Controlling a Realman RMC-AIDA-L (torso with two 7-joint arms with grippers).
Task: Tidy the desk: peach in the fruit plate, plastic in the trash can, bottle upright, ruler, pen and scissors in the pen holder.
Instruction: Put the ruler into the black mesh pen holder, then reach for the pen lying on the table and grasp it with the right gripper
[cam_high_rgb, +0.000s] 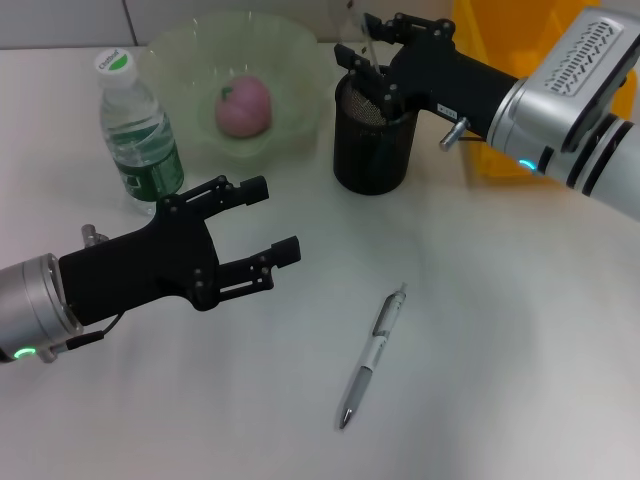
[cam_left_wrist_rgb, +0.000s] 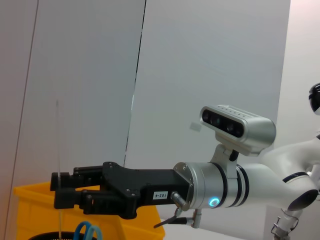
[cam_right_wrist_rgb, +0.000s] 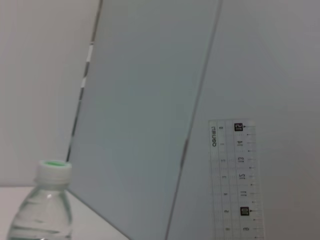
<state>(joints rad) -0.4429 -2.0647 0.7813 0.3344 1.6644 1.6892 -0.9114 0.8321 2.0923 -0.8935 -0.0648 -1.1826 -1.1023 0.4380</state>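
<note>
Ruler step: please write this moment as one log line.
right hand: holds ruler upright over pen holder | left hand: open, above table | pen: on table | peach: in plate | bottle: upright

The right gripper (cam_left_wrist_rgb: 59, 189) reaches in over the black pen holder (cam_left_wrist_rgb: 52, 236) — its fingers (cam_left_wrist_rgb: 67, 199) closed on a clear ruler (cam_left_wrist_rgb: 58, 150) standing upright — blue scissors (cam_left_wrist_rgb: 88, 232) handles beside, yellow bin (cam_left_wrist_rgb: 30, 210) behind.

A clear, glossy plastic ruler (cam_right_wrist_rgb: 232, 180) is seen upright at the right pincer (cam_high_rgb: 362, 52), over a black mesh pen holder (cam_high_rgb: 373, 140). Matt black plastic forms the left pincer (cam_high_rgb: 272, 218); beside it, a silvery pen (cam_high_rgb: 373, 355) lies on the smooth, matt white worktop (cam_high_rgb: 500, 330).
</note>
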